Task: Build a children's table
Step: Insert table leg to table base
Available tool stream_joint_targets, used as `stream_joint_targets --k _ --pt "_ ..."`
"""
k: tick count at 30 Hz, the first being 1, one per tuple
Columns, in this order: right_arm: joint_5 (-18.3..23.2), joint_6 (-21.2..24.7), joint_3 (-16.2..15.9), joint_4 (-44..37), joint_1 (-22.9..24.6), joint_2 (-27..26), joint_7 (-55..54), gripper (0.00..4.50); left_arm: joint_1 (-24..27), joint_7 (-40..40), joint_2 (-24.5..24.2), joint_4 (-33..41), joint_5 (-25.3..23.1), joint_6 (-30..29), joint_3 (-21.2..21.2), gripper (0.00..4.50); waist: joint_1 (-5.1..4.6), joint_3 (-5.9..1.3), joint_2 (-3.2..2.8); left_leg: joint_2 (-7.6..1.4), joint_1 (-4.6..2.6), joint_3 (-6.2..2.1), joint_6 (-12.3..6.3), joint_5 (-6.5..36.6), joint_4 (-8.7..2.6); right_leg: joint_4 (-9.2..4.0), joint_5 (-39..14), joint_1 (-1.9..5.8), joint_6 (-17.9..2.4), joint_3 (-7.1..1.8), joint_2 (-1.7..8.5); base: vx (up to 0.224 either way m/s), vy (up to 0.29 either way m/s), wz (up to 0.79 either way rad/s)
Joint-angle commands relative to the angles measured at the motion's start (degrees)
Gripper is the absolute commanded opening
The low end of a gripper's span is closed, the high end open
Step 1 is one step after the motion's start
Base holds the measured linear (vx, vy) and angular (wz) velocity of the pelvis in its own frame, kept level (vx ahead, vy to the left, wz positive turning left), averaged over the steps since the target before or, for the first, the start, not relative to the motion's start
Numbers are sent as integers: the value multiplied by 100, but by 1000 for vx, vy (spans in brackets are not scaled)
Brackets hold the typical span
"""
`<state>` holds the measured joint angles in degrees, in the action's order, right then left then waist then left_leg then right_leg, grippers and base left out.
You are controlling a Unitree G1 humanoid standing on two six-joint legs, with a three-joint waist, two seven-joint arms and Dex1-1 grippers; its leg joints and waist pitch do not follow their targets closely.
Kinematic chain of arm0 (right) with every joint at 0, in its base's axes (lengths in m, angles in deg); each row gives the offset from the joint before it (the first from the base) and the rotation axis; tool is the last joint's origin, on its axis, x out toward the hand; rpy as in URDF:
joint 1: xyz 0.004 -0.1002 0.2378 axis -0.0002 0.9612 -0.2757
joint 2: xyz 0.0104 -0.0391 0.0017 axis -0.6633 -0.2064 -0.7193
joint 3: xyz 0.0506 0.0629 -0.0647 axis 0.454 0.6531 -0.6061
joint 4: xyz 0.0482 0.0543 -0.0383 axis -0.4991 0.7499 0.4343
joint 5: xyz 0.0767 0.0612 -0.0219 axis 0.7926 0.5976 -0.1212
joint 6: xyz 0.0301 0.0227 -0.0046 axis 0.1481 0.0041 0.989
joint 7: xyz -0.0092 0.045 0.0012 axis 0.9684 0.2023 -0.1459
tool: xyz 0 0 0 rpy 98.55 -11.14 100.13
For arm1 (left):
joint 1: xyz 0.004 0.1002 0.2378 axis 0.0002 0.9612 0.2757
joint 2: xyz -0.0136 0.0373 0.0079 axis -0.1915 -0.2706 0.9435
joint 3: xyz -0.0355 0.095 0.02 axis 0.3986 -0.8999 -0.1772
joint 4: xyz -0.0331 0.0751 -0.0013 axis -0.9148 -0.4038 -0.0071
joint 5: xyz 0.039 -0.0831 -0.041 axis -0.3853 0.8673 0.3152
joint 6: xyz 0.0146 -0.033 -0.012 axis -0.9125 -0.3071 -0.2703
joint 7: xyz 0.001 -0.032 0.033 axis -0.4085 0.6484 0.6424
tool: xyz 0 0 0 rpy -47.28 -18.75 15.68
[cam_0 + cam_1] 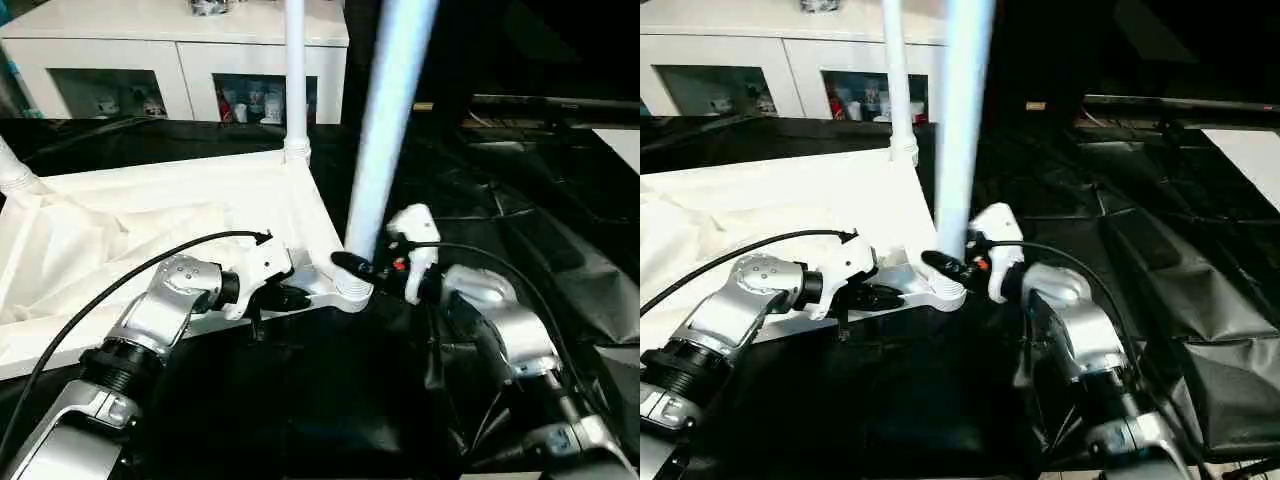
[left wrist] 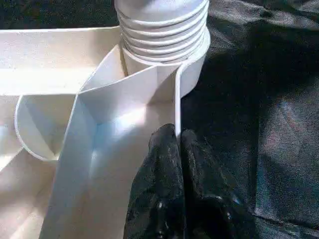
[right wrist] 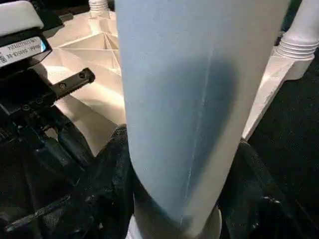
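Left eye view: black sheeting (image 1: pixel 560 250); left end effector (image 1: pixel 285 297) closed, right end effector (image 1: pixel 365 268) grips leg (image 1: pixel 385 130).

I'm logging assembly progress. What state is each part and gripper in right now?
Tabletop: upside down, ribbed underside up.
Near leg: standing in its corner socket, threads showing.
Far leg: upright in its socket.
Left-edge leg: in its socket.
Left gripper: shut on the tabletop's rim.
Right gripper: closed around the near leg's base.

Bright glare on the white table top (image 1: pixel 120 230); surroundings dark, slightly soft.
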<state>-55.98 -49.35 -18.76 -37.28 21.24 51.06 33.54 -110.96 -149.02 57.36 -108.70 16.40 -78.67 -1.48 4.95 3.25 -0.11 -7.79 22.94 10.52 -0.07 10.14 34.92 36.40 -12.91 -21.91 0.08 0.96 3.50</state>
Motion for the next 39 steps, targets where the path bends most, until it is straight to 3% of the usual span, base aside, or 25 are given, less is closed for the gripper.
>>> stream_joint_targets --k 1,3,6,7,9,13,14,15,16,17,18,22,27,30,32,33,36,37,38,39 --pt "-263 379 -326 436 193 106 97 186 -12 21 -63 55 -6 18 52 0 -13 -353 -1 -550 -214 -232 149 1512 -525 -435 -536 135 -1459 -235 558 0 0 0" --pt "-303 341 -350 500 192 118 108 186 5 24 -69 70 -4 17 57 0 -9 -354 -25 -551 -223 -235 170 1560 -525 -438 -606 124 -1452 -237 564 0 0 0" --pt "-119 336 -99 670 134 -25 -8 186 24 26 -78 86 1 13 65 0 -16 -349 -17 -549 -222 -235 177 1631 -527 -452 -693 118 -1455 -248 578 0 0 0" --pt "117 354 219 824 59 -171 -138 186 25 35 -76 89 3 12 69 0 -20 -347 -15 -550 -220 -239 184 1655 -529 -454 -725 120 -1453 -249 578 0 0 0" --pt "301 333 483 965 20 -260 -227 186 19 57 -69 77 -3 35 74 0 -37 -345 -29 -553 -216 -254 239 1764 -544 -463 -881 122 -1448 -248 586 0 0 0" --pt "487 316 742 1036 94 -284 -257 186 -4 68 -54 74 0 38 80 0 -41 -338 -33 -554 -240 -254 326 1949 -560 -482 -1071 91 -1399 -243 572 0 0 0" --pt "492 283 765 1029 159 -270 -268 186 -11 63 -56 68 2 40 82 0 -25 -342 -108 -555 -247 -264 362 1959 -563 -473 -1043 82 -1378 -244 573 0 0 0" --pt "462 224 742 988 248 -251 -265 186 -15 60 -58 62 2 47 82 0 -37 -346 -65 -553 -241 -255 374 1963 -573 -481 -958 90 -1368 -241 562 0 0 0" --pt "427 166 713 937 331 -237 -268 186 -19 56 -59 55 3 53 82 0 -31 -351 -62 -555 -240 -256 370 1932 -573 -474 -900 94 -1365 -239 562 0 0 0" --pt "371 87 675 870 421 -232 -274 186 -28 52 -59 41 7 63 83 0 -18 -359 -126 -552 -248 -250 381 1884 -574 -472 -724 87 -1356 -238 553 0 0 0" --pt "310 22 632 812 487 -223 -275 186 -33 50 -58 37 10 66 83 0 -14 -370 -95 -552 -244 -246 358 1784 -573 -456 -499 102 -1375 -232 541 0 0 0" --pt "60 -169 426 580 713 -204 -291 186 -44 44 -67 24 20 73 81 0 2 -375 -97 -538 -224 -235 247 1599 -560 -447 -243 132 -1422 -228 552 0 0 0" --pt "-180 -164 68 522 686 -134 -218 186 -73 33 -73 -8 16 72 69 0 -18 -333 -122 -544 -254 -252 364 2071 -594 -500 -918 91 -1374 -238 545 0 0 0" --pt "-296 19 -96 724 422 -112 -195 186 -73 16 -97 -21 -15 106 56 0 -38 -324 -79 -548 -242 -276 430 2202 -611 -517 -1256 97 -1308 -249 565 0 0 0" --pt "-330 70 -130 756 385 -100 -178 186 -67 7 -103 -20 -21 115 55 0 -44 -316 -97 -547 -246 -277 439 2217 -614 -527 -1341 81 -1280 -255 566 0 0 0" --pt "-405 117 -187 881 292 -77 -141 186 -49 -5 -117 9 -31 122 48 0 -31 -313 -59 -552 -269 -268 430 2245 -604 -541 -1430 62 -1265 -265 576 0 0 0" --pt "-487 120 -230 1134 150 -72 -102 186 -11 1 -132 54 -39 124 39 0 -41 -310 -74 -554 -247 -284 442 2254 -617 -543 -1517 70 -1222 -265 578 0 0 0" --pt "-477 157 -212 1214 108 -87 -103 186 2 2 -139 65 -42 127 36 0 -50 -306 -29 -553 -237 -289 430 2241 -621 -538 -1588 77 -1217 -262 589 0 0 0" --pt "-467 177 -193 1305 58 -104 -107 186 15 0 -147 77 -43 130 32 0 -64 -288 -53 -553 -245 -295 452 2345 -628 -559 -1782 55 -1185 -264 591 0 0 0" --pt "-441 209 -160 1399 6 -127 -123 186 26 -1 -159 95 -46 130 29 0 -79 -279 -25 -551 -257 -297 470 2475 -628 -584 -1997 39 -1139 -270 591 0 0 0"
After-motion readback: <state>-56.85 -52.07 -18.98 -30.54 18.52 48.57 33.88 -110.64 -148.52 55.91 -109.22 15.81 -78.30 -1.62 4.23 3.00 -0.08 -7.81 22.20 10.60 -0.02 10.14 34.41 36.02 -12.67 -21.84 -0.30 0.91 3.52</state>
